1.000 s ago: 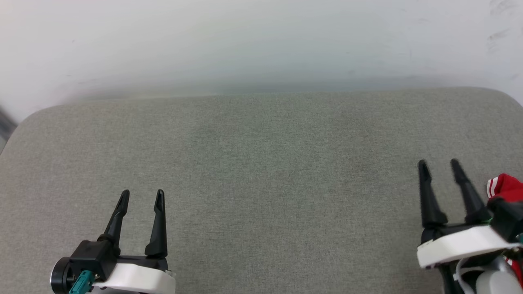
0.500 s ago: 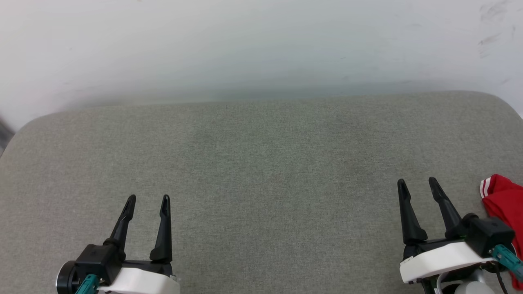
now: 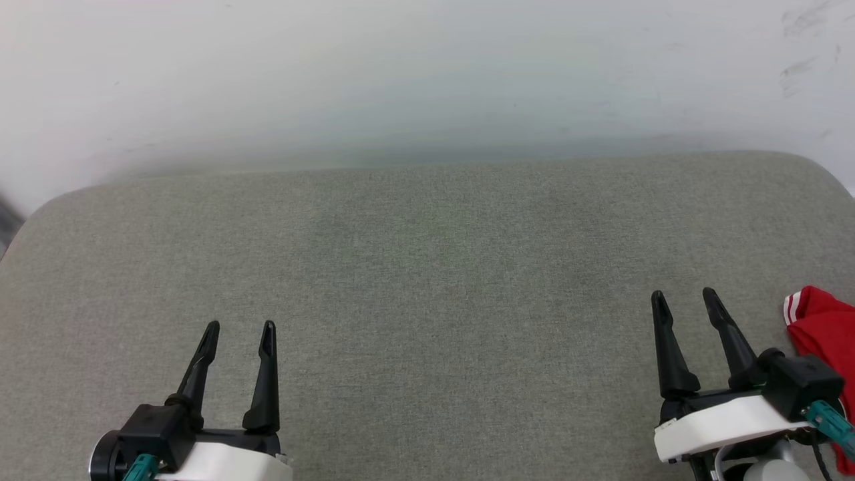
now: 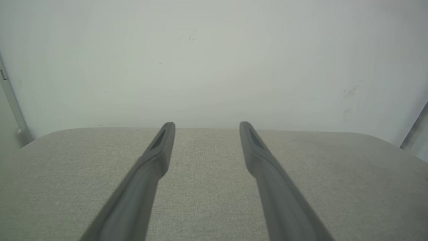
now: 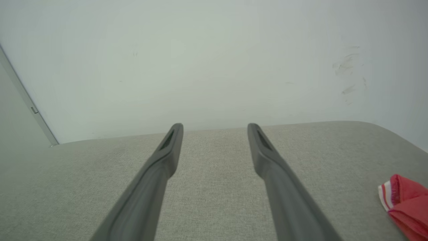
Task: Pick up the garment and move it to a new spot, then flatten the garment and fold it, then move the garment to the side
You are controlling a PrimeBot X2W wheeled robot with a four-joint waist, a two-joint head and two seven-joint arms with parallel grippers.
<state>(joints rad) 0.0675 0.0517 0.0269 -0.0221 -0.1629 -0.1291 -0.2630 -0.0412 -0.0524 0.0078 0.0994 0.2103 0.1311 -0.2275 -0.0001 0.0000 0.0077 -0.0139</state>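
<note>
Looks like pick-up time (or all done already?) with left gripper (image 3: 240,325) and right gripper (image 3: 682,294) wide open and empty, garment (image 3: 821,331) lying just right of the latter, so calls for reaching rightward.

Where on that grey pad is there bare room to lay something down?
The grey pad is bare between the left pincer and right pincer, back to the wall. It is crowded at the right edge, where the garment lies.
</note>
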